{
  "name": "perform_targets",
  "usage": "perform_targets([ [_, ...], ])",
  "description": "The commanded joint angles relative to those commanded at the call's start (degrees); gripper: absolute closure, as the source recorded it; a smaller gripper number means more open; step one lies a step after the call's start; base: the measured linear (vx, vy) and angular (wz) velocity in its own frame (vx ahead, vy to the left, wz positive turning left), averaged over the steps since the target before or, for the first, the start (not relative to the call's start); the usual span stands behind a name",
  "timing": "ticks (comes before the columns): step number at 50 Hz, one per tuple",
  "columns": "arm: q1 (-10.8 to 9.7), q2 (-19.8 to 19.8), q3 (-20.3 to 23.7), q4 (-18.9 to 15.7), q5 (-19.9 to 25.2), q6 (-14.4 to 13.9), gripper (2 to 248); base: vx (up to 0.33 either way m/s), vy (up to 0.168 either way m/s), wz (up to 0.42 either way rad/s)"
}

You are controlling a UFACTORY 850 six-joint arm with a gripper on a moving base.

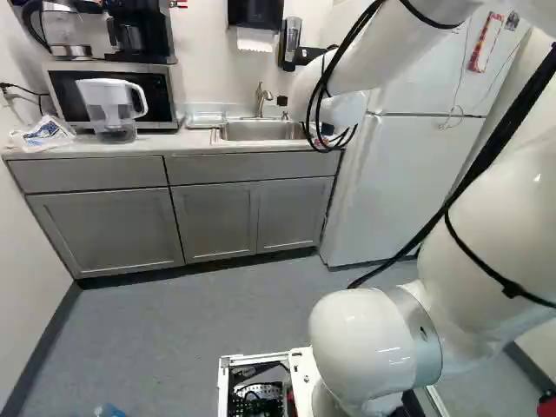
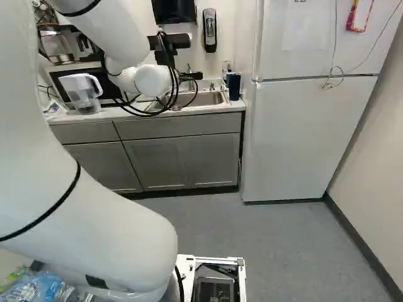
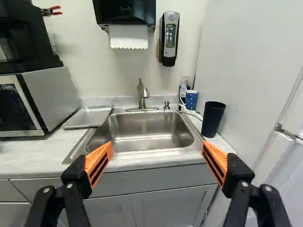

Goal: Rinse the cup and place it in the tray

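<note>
Here's the gripper [image 3: 157, 144], nearest us, fingers wide apart with nothing between them, facing the worktop [image 3: 28, 156] at its front edge. The approach looks to be on, with the cup yet to be picked up! Beyond, the dark cup [image 3: 213, 118] stands upright beside the sink [image 3: 142, 124], close to the worktop's fridge-side edge. Next call, I'd say: swing fridge-ward, straddle that cup, close, then bring it under the tap [image 3: 142, 94]. Over on the microwave side lies the tray [image 3: 89, 117], towards the worktop's back edge; a patterned cup [image 3: 191, 99] waits by the back corner. And the views split: the right base view catches the dark cup, while in the left base view the arm [image 1: 373, 61] blocks it, yet the tray shows.
</note>
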Motion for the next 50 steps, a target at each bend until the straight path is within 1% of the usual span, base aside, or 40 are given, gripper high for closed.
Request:
perform_targets([
  [50,0.0,-1.6,-7.5,0.0,-4.7,0.0,3,0.0,0.0,0.0],
])
